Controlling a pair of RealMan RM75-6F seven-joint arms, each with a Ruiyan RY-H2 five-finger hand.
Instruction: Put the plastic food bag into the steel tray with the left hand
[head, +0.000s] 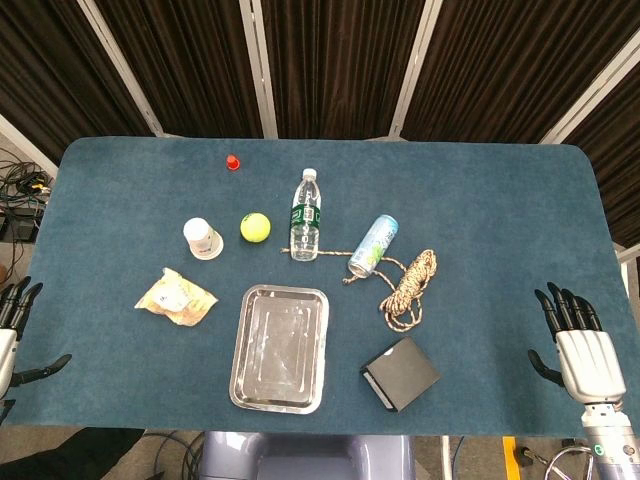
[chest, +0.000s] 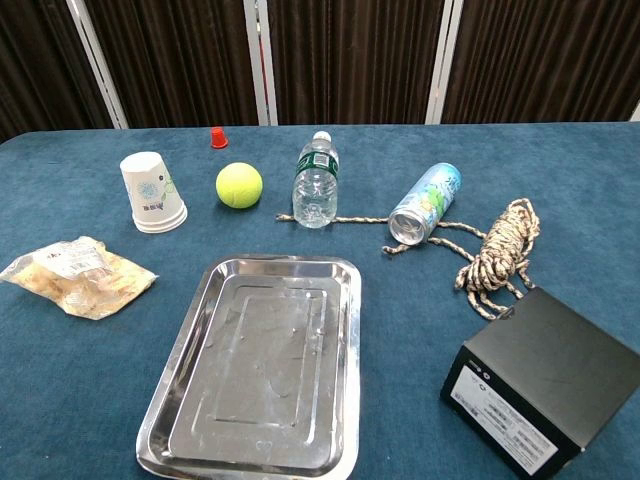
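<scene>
The plastic food bag (head: 176, 297) (chest: 78, 276), clear with yellowish snacks inside, lies flat on the blue table left of the steel tray (head: 281, 348) (chest: 262, 365). The tray is empty and sits near the front edge at the middle. My left hand (head: 12, 325) hangs at the far left edge of the head view, fingers apart, holding nothing, well left of the bag. My right hand (head: 578, 345) is at the far right near the front edge, fingers spread and empty. Neither hand shows in the chest view.
A paper cup (chest: 152, 192), tennis ball (chest: 239, 185), water bottle (chest: 316, 181), lying can (chest: 425, 204) and small red cap (chest: 218, 137) stand behind the tray. A coiled rope (chest: 499, 250) and a black box (chest: 540, 380) sit to the right.
</scene>
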